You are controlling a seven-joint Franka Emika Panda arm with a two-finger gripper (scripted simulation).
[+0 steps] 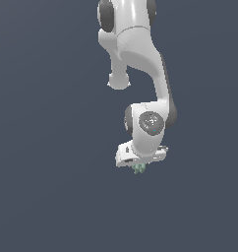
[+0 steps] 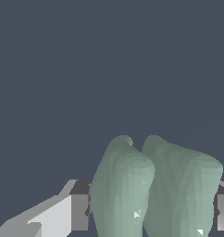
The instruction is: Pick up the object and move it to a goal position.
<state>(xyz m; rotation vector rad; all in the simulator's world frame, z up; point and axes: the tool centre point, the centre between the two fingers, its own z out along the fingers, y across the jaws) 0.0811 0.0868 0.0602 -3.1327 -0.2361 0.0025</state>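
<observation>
The object (image 2: 153, 190) is a pale mint-green lumpy thing with two tall lobes, filling the space between the gripper's fingers in the wrist view. One grey finger pad (image 2: 79, 212) presses its one side and the other pad (image 2: 223, 212) its other side. In the exterior view the object (image 1: 139, 169) shows as a small green bit poking out under the white hand, mostly hidden by it. The gripper (image 1: 139, 167) is shut on the object, and the arm hangs down from the top of the exterior view.
A plain dark blue-grey surface (image 1: 52, 197) fills the background in both views. No other objects, containers or edges show.
</observation>
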